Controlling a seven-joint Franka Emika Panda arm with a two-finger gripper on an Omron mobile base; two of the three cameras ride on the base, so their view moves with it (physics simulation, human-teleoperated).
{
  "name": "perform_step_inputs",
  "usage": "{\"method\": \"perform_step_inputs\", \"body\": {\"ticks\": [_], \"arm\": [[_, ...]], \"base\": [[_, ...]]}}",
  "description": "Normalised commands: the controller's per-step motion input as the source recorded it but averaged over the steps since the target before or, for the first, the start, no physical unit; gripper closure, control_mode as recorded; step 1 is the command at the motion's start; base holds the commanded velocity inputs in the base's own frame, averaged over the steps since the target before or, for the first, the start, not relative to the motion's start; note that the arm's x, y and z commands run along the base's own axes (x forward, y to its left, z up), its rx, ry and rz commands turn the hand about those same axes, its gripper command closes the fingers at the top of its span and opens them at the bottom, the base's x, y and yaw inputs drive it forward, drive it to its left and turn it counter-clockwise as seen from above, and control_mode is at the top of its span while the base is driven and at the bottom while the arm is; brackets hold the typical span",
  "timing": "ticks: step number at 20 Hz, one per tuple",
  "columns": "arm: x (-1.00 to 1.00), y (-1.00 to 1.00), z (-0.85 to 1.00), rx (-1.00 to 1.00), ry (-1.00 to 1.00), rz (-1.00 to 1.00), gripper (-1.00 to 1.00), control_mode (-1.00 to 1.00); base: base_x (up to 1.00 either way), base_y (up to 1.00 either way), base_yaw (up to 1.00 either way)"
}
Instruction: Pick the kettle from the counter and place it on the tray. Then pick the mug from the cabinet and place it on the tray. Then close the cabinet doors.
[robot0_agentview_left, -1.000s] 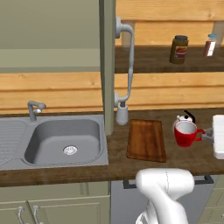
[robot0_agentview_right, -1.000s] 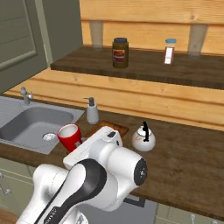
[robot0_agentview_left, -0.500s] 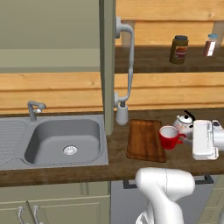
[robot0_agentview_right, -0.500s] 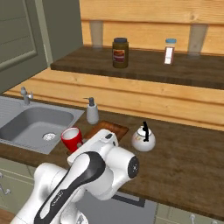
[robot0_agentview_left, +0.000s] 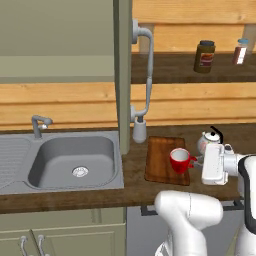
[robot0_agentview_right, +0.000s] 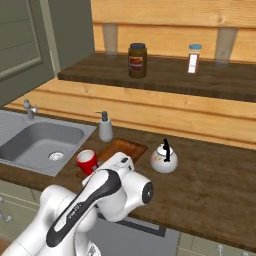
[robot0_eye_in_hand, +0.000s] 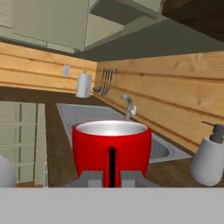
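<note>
My gripper (robot0_agentview_left: 196, 160) is shut on the side handle of the red mug (robot0_agentview_left: 179, 160), which stands upright over the right part of the reddish-brown tray (robot0_agentview_left: 160, 157). In the hand view the mug (robot0_eye_in_hand: 111, 151) sits close in front, its handle between my fingertips (robot0_eye_in_hand: 92, 177). The white kettle (robot0_agentview_left: 208, 140) stands on the dark counter (robot0_agentview_left: 135, 187) just right of the tray, off the board. From the right, the kettle (robot0_agentview_right: 164, 159) is beside the tray (robot0_agentview_right: 126, 148) and the mug (robot0_agentview_right: 86, 161). The cabinet door (robot0_agentview_left: 121, 75) hangs open with its bar handle (robot0_agentview_left: 148, 70).
A grey sink (robot0_agentview_left: 75, 162) with a faucet (robot0_agentview_left: 38, 124) lies left of the tray. A grey soap dispenser (robot0_agentview_left: 139, 131) stands behind the tray's left corner. A brown jar (robot0_agentview_left: 205, 56) and a small bottle (robot0_agentview_left: 239, 51) rest on the wall shelf (robot0_agentview_left: 170, 70).
My gripper has carried the mug leftward, from beside the kettle to over the tray. The kettle has stayed where it was.
</note>
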Motion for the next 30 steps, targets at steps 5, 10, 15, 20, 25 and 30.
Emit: {"method": "perform_step_inputs", "body": {"ticks": [5,10,15,20,25,30], "arm": [[0.51,0.0,-0.53,0.0,0.0,0.06,1.0,-1.0],[0.41,-0.07,-0.45,0.0,0.0,0.1,1.0,-1.0],[0.32,-0.2,-0.29,0.01,0.0,0.13,1.0,-1.0],[0.39,-0.12,-0.22,0.01,0.0,0.12,1.0,-1.0],[0.43,-0.33,-0.14,0.06,0.0,0.08,1.0,-1.0],[0.39,-0.2,-0.2,0.01,0.01,0.03,1.0,-1.0]], "base": [[0.0,0.0,0.0],[0.0,0.0,0.0],[0.0,0.0,0.0],[0.0,0.0,0.0],[0.0,0.0,0.0],[0.0,0.0,0.0]]}}
